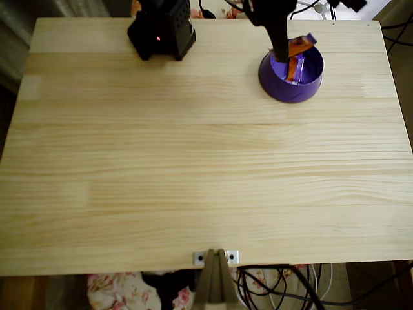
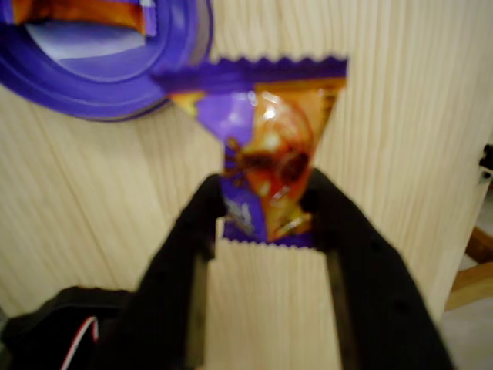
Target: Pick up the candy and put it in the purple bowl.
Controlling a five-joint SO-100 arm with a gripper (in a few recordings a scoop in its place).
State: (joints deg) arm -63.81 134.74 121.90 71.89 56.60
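My black gripper is shut on a candy, an orange wrapper with purple crimped ends that sticks out past the fingertips. The purple bowl lies at the upper left of the wrist view, with a second identical candy inside it. In the overhead view the gripper hangs over the back rim of the purple bowl at the table's back right. The held candy sits over that far rim, and the other candy leans inside the bowl.
A black block with a red light stands at the back left of the pale wooden table. A metal bracket is fixed at the front edge. Cables hang below the front and lie behind the back edge.
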